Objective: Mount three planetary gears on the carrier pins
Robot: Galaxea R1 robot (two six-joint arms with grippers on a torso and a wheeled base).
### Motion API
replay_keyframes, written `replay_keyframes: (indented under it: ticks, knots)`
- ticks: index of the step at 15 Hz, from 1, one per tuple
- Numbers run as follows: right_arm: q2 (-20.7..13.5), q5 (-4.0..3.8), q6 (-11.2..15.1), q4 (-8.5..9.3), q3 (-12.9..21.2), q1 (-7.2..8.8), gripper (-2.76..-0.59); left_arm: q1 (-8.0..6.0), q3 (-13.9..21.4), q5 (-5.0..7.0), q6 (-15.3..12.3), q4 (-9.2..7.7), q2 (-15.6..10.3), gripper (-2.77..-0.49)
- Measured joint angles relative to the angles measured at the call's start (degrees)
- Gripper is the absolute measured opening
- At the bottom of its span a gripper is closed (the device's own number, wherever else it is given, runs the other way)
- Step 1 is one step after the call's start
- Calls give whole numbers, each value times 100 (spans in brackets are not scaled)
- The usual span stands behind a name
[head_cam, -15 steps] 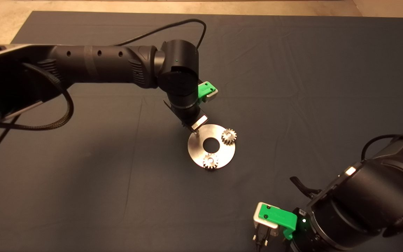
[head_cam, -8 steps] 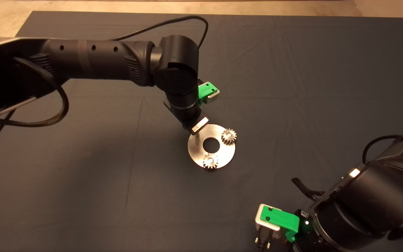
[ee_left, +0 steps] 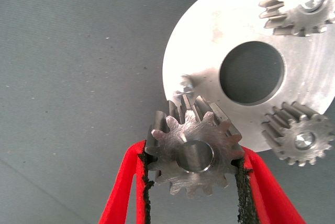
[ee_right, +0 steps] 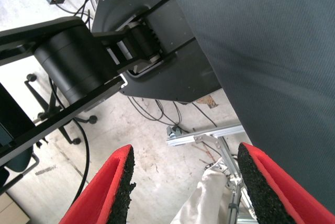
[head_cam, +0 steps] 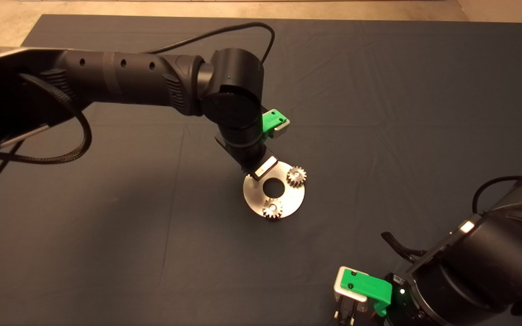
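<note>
Left gripper (ee_left: pixel 192 174) pinches third gear (ee_left: pixel 192 153) by teeth, bore exposed, just above bare pin (ee_left: pixel 187 83) at disc (ee_left: pixel 209 35) left edge. You see two gears (head_cam: pixel 296 175) seated. Right gripper (ee_right: pixel 186 182) spread, parked near-right.

two gears (ee_left: pixel 298 4) pinned, third (ee_left: pixel 193 153) over bare pin (ee_left: pixel 187 82)

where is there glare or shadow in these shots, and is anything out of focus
Head view: warm dim light, the left arm's shadow falls across the dark mat, and the flat round shiny metal disc reflects brightly. Left wrist view: glare whitens the disc, while the small silvery toothed gear held in the left claw looks sharp. Right wrist view: daylit floor, the right claw pads sharp.
</note>
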Motion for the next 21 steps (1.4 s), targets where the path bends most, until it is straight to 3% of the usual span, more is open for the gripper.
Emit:
replay_keyframes:
  ticks: [3, 9, 17, 21]
  knots:
    - [-32, 2, -5, 0, 35, 0, -191, 0, 49, -1, -125, -2, 123, -250]
    - [-506, -1, -127, 0, 149, -41, -191, 0, 52, 1, -214, -5, 221, -250]
    - [-629, -2, -173, 0, 286, -578, -191, 0, 46, -1, -250, -2, 234, -250]
    - [-667, 2, -174, 0, 293, -989, -191, 0, -15, -1, -250, 16, 234, -250]
